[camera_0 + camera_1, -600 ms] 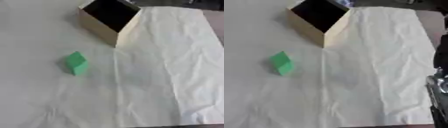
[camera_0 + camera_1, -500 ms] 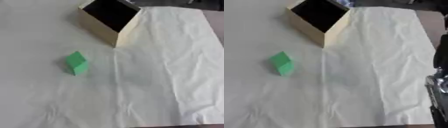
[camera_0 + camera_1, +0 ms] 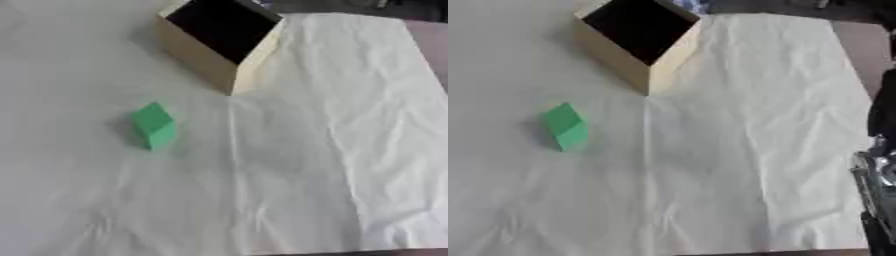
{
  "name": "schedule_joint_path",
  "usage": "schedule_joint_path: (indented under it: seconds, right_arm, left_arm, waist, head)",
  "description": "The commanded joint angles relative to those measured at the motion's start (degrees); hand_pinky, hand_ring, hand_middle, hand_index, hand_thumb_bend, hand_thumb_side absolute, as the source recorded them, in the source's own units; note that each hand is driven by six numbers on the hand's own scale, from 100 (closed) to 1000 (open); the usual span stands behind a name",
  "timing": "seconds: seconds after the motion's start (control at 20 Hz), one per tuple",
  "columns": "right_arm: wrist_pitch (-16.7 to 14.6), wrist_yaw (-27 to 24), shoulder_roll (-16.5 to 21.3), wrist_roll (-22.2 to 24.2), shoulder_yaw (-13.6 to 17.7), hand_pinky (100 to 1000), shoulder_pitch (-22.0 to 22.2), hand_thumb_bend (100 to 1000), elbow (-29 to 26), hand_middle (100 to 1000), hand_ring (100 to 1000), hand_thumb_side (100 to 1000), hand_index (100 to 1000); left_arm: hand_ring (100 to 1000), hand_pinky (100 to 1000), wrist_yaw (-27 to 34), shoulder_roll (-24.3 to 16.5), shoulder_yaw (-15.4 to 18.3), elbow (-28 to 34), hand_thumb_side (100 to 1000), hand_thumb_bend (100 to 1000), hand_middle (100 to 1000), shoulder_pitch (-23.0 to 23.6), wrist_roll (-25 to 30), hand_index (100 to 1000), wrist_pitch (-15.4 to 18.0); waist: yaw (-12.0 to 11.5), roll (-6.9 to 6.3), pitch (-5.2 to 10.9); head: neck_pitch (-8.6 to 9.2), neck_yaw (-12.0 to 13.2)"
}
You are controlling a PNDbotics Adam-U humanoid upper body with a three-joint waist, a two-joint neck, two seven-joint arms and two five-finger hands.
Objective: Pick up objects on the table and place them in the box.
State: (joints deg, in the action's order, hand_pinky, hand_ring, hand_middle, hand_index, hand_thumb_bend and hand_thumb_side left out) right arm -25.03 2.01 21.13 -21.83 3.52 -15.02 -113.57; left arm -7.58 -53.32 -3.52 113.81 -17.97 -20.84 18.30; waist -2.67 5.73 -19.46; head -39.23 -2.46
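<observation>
A green block (image 3: 154, 125) lies on the white cloth at left of centre, standing apart from everything else. The open wooden box (image 3: 223, 42) sits at the far middle, its dark inside facing up and nothing visible in it. A black and silver part of my right hand (image 3: 877, 172) shows at the right edge of the right eye view, far from the block and the box. My left hand shows in no view.
A crumpled white cloth (image 3: 332, 150) covers the table, its edge running along the right and the bottom right. Brown table surface (image 3: 855, 45) shows beyond it at the upper right.
</observation>
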Motion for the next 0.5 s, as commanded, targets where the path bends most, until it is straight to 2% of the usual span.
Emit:
schedule_joint_path:
  seconds: [0.05, 0.1, 0.15, 0.5]
  right_arm:
    - [0.0, 0.3, 1.3, 0.2, 0.3, 790, -0.2, 100, -1.0, 615, 735, 850, 823]
    - [0.0, 0.2, 1.4, 0.2, 0.2, 790, -0.2, 100, -1.0, 615, 735, 848, 823]
    - [0.0, 0.2, 1.4, 0.3, 0.2, 790, -0.2, 100, -1.0, 615, 735, 850, 823]
    - [0.1, -0.1, 1.7, 0.9, -0.3, 791, -0.3, 100, -1.0, 614, 735, 852, 823]
  left_arm:
    - [731, 628, -2.6, -5.2, -2.3, 0.8, 475, 125, 770, -2.3, 5.9, 836, -1.7]
    - [732, 630, -3.5, -6.3, -3.3, 0.8, 435, 142, 767, -3.2, 7.8, 835, -2.4]
    - [732, 630, -4.2, -7.1, -4.1, 0.8, 475, 127, 769, -4.0, 9.5, 835, -3.1]
    - [745, 653, -6.7, -10.7, -10.4, 0.8, 503, 129, 775, -10.6, 21.2, 848, -8.1]
  waist:
    - [0.2, -0.47, 1.08]
    - [0.3, -0.5, 1.09]
    - [0.4, -0.52, 1.09]
    - [0.8, -0.77, 1.12]
  head:
    - [-0.04, 0.4]
    - [-0.01, 0.5]
    - [0.01, 0.5]
    - [0.0, 1.0]
